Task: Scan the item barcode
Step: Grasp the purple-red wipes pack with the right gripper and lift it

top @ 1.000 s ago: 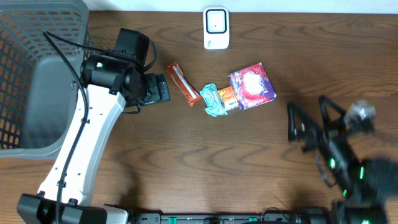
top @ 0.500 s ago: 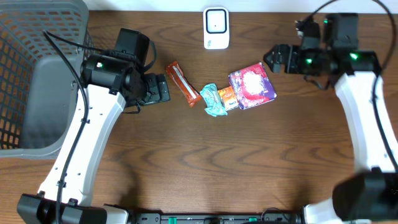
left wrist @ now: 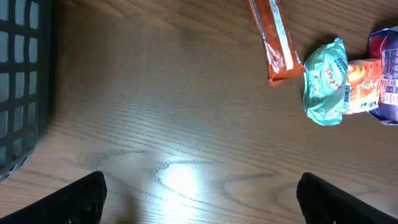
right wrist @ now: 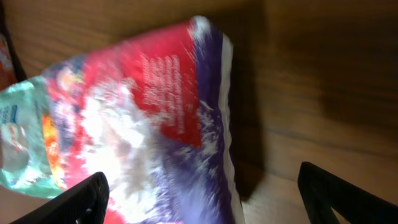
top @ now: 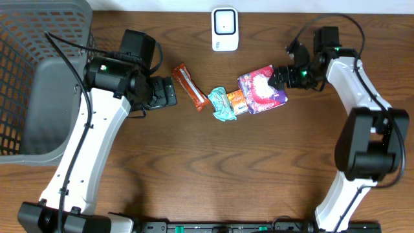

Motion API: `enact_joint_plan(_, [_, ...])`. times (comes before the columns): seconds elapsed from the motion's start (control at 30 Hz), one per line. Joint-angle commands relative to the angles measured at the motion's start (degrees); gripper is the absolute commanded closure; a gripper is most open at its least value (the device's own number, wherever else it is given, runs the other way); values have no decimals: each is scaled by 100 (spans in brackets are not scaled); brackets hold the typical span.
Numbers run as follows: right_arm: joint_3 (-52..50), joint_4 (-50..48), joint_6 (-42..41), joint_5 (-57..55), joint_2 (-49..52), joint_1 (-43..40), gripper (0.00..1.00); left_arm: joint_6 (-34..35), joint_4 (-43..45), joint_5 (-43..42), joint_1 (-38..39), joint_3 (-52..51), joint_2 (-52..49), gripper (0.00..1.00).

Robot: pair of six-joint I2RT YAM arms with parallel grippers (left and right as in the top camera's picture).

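- Well, my right gripper [right wrist: 203, 177] was open, its two fingers spread wide near the lower corners of the right wrist view.
- Between those fingers lay the purple bag [right wrist: 155, 124]. It was flat on the wood and blurred, and neither finger touched it.
- From overhead, that bag sat right of centre in the upper half of the frame, with my right gripper at its right edge.
- My left gripper [left wrist: 200, 179] was open too, with its jaws apart over the bare table [left wrist: 155, 124] and nothing in them.
- Overhead, it sat left of centre, just left of the orange bar [top: 189, 85], which lay slanted and apart from my fingers.
- A crumpled teal packet [top: 221, 105] lay just right of the bar's lower end. A small orange packet [top: 237, 101] was wedged between the teal packet and the purple bag.
- The white scanner [top: 224, 29] sat at the top centre of the overhead frame, well apart from the bag.
- A grey basket [top: 39, 77] filled the upper left corner.
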State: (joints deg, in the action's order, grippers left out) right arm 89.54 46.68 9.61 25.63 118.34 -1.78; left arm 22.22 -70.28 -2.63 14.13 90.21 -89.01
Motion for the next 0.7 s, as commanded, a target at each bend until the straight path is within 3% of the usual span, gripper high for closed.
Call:
enact_joint_plan(0.0, [131,48,914,1333,452,-151,8,-55,-17,52,2,-31,-37,2])
enact_joint_plan(0.17, [131,94,931,1821,874,-155,21,-52,-20,52,2,-31,-37,2])
enact_joint_plan(0.23, [136,109,927,1996,872,-157,40,-55,-17,52,2,-31,-37,2])
enact_joint_plan(0.33, [286,216,625,1937,765,-166,88,-52,-17,52,2,-31,-37,2])
enact_joint_plan(0.37, [407,328,481,1773,684,-166,99,-55,-17,52,2,-31,-37,2])
enact_joint_plan(0.53, [946,791,-157,363,146,-116,99,-55,-17,52,2,-31,-37,2])
enact_joint_plan(0.67, [1187,927,-988,-1912,-505,70,99,-55,-17,52,2,-31,-37,2])
